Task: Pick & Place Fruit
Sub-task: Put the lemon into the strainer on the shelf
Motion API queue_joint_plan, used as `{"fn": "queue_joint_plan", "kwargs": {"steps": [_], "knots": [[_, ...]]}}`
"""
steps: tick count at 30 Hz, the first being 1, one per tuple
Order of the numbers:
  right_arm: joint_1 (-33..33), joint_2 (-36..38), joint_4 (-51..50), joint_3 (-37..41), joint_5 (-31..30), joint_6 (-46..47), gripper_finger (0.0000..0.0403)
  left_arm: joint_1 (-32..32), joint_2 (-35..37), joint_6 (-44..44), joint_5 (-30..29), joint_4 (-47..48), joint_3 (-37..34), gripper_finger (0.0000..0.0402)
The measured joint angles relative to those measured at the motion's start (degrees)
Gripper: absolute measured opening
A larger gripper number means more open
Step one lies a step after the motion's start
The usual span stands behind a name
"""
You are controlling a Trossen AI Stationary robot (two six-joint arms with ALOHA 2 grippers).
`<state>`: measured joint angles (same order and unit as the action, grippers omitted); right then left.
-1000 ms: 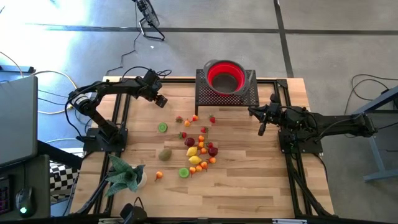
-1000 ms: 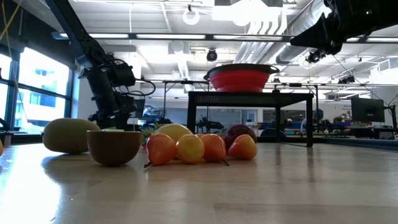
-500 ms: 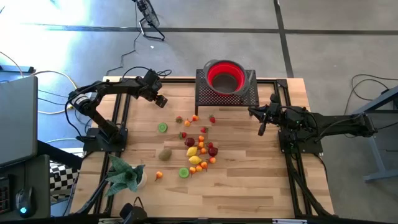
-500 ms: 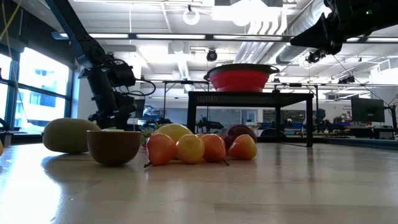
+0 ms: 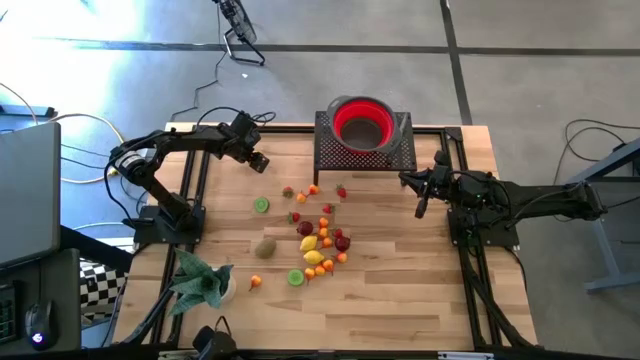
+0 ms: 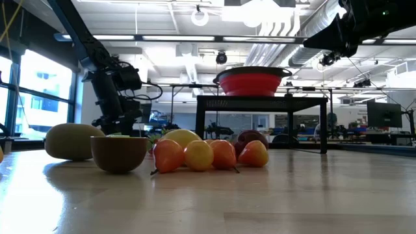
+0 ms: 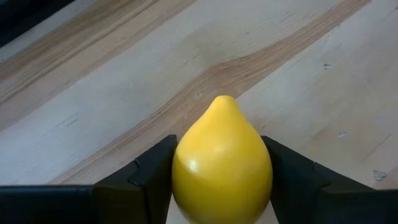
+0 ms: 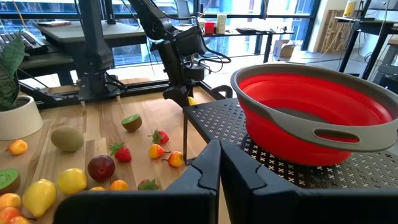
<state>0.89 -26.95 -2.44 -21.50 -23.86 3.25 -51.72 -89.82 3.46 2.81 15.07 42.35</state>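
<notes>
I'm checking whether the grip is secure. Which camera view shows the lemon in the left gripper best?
The left wrist view: the lemon is at its bottom centre, clamped between the left gripper's fingers above the wooden table. The right wrist view shows a yellow sliver under that gripper; the high view only the dark gripper; the low view hides it.

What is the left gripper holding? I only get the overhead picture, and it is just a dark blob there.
Observer: The left gripper is closed on a yellow lemon; its wrist camera shows a finger on each side.
Operator: And the right gripper, any fruit in it?
Observer: No. The right gripper is shut with nothing between its fingers.
Operator: Does the red bowl sit flat on the table?
Observer: No. The low camera shows the red bowl raised on a black stand with legs.
</notes>
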Motion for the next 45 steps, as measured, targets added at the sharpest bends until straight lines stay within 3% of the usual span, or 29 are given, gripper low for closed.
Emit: {"fn": "queue_joint_plan", "kwargs": {"steps": [14, 23, 39, 45], "knots": [[-0.01, 0.00, 0.02, 0.00, -0.08, 0.00, 0.0003, 0.00, 0.57, 1.36, 0.06, -0.42, -0.12, 0.0198], [-0.02, 0.01, 0.01, 0.00, -0.02, 0.00, 0.0003, 0.02, 6.39, 2.47, 5.23, -0.58, 1.23, 0.0198], [-0.01, 0.00, 0.00, 0.00, 0.00, 0.00, 0.0003, 0.02, 11.80, -0.22, 17.59, 0.92, 19.60, 0.0198], [-0.02, 0.00, 0.00, 0.00, 0.00, 0.00, 0.0003, 1.67, 11.80, -2.45, 17.92, 1.40, 27.12, 0.0198]]}}
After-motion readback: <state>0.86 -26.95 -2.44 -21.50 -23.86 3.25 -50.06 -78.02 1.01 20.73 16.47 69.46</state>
